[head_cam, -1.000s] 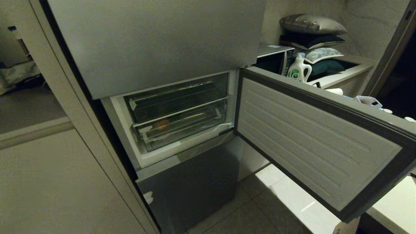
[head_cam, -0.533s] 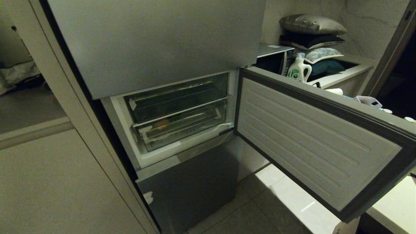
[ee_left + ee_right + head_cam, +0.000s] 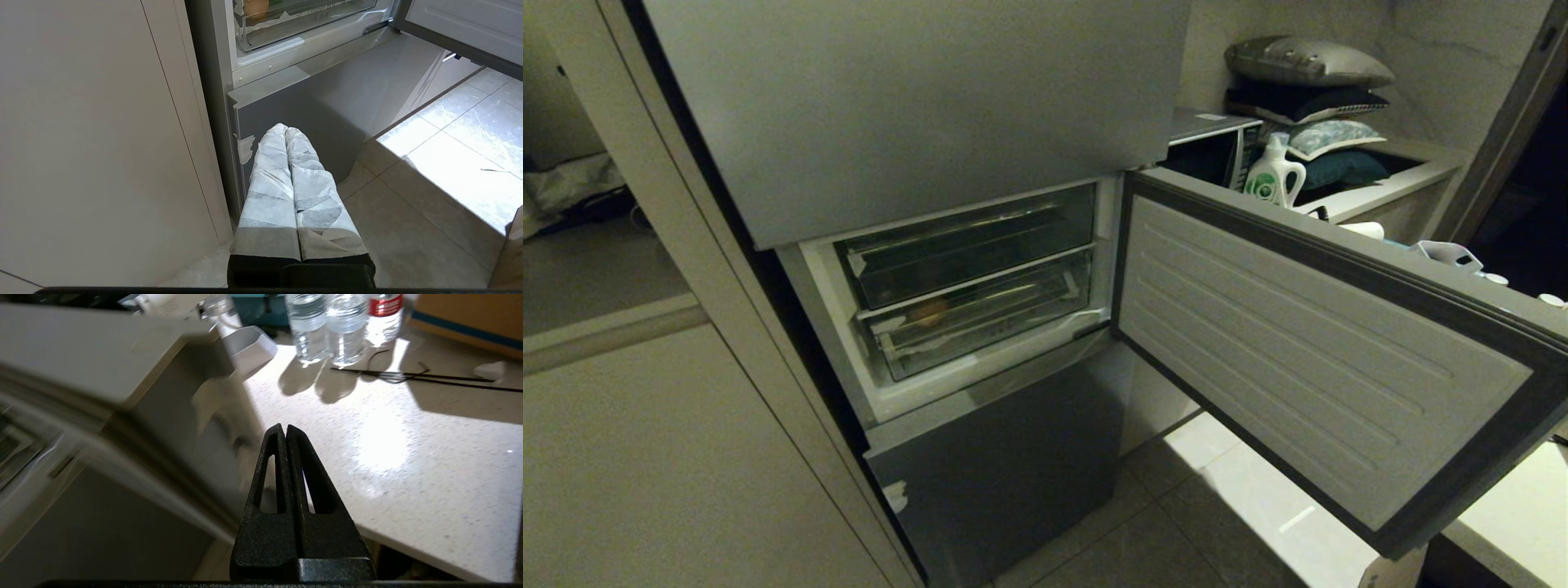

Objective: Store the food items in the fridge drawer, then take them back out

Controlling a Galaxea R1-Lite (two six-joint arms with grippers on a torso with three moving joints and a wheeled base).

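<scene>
Potato point(image 3: 929, 311) sits in the closed fridge drawer point(image 3: 980, 314), whose long side runs across the fridge opening. Both pincers are closed and empty: left pincer point(image 3: 286, 130) low beside the fridge, right pincer point(image 3: 284, 428) over the surface point(image 3: 388, 457). Head view is unchanged from a second ago.

A home kitchen; a grey steel fridge point(image 3: 915, 106) stands built in between pale cabinets point(image 3: 645, 457), its middle door point(image 3: 1323, 359) swung open on clear drawers point(image 3: 980, 314); a tiled floor point(image 3: 449, 163) lies below; beside it runs a speckled pale counter point(image 3: 367, 457) with water bottles point(image 3: 339, 326) and a cable point(image 3: 408, 375); further back a detergent bottle point(image 3: 1274, 175) and stacked pillows point(image 3: 1307, 82) sit on a ledge, domestic clutter rather than a shop's or a lab's.
</scene>
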